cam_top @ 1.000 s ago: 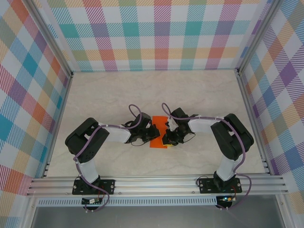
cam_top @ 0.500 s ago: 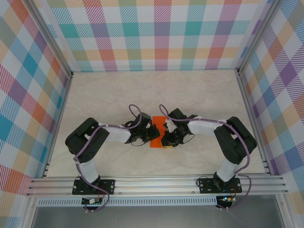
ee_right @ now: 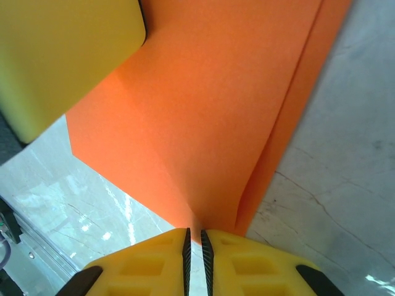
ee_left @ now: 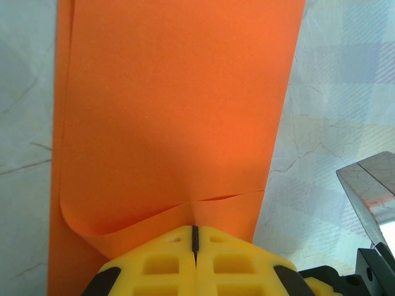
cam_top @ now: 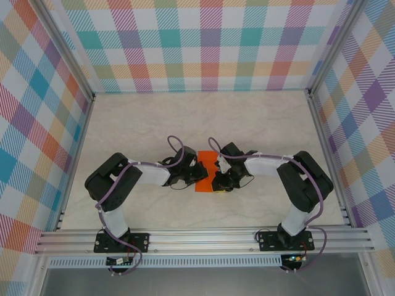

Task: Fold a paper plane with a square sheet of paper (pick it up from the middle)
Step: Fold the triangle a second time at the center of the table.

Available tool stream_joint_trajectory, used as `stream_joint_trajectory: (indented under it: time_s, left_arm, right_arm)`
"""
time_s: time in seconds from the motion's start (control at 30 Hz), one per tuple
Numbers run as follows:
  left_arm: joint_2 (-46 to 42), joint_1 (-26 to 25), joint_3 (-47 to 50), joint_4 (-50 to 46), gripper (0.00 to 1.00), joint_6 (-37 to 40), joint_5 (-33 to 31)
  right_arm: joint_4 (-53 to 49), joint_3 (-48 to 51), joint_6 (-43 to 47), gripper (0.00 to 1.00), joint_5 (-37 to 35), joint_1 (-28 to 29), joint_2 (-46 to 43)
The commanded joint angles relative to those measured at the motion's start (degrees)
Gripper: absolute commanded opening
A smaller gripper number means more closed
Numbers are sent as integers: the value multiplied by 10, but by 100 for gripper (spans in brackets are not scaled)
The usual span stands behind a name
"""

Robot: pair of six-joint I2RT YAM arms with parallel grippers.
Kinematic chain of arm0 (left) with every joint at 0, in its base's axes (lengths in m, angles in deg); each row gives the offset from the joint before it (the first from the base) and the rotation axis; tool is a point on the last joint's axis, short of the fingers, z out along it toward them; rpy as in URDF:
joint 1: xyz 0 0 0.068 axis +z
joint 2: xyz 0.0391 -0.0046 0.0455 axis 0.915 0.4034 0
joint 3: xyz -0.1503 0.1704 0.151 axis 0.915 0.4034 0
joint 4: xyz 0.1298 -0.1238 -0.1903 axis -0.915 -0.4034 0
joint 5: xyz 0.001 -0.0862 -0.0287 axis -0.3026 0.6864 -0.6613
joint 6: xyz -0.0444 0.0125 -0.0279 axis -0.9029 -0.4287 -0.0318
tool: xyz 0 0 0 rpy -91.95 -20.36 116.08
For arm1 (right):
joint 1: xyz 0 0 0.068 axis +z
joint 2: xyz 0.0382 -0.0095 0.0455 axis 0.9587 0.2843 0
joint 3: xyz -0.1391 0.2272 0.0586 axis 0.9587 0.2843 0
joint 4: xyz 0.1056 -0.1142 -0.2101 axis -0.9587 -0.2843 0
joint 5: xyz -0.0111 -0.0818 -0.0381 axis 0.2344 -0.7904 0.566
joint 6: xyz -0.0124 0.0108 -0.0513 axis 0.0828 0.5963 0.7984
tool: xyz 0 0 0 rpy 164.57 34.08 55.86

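Between both arms at mid-desk: square sheet of paper [cam_top: 207,168], bright orange. Lay on the pale desk [cam_top: 154,123], doubled over lengthwise, not yet a dart. Showed offset layers along one long edge in the right wrist view, plus a lifted curl at the near end in the left wrist view.

Was pinched at one side by left claw [ee_left: 194,233]: clenched tight, no gap at the tips, curled paper edge running into the seam, so read as grasping the sheet. Was not yet pinched at the other side by right claw [ee_right: 194,237]: nearly closed, thin slit only, raised crease of the sheet feeding straight into that slit, but not yet grasping it. Sat near each other in the top view, almost facing, with the sheet between. Judged as mid-fold, early in the task.

Risks, judged only:
- Could tear the paper if pulled, with only the left grip on the thin sheet.
- Could slip out of the left pinch, with very little paper caught at the tips.
- Could set a crooked crease, given the offset layers.
- Could bump claw on claw, with so little room between.
- Could drag the flat part over the smooth desk and lose alignment.
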Motion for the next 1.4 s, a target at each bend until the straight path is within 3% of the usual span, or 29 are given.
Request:
stream_joint_trajectory:
  time_s: [0.0,0.3,0.53,0.77,0.93,1.1,1.37]
  left_arm:
    - [22,-10,9,-30,0,5,-12]
    - [23,-10,4,-26,0,2,-8]
    - [18,-10,4,-26,0,1,-10]
    - [17,-10,3,-19,0,5,-6]
    - [-1,-10,-5,-24,0,23,-7]
    - [-40,-10,-8,-23,10,37,-7]
    - [-44,-12,7,11,11,27,16]
  right_arm:
    - [-36,26,-11,16,-13,-5,-11]
    - [44,-6,-60,9,55,-4,-40]
    - [20,-40,-59,9,15,-4,16]
    - [-10,-8,-52,9,-48,-6,40]
    - [4,10,-58,8,-37,-9,51]
    - [8,9,-59,8,-31,-9,53]
    - [7,3,-59,7,-29,-9,61]
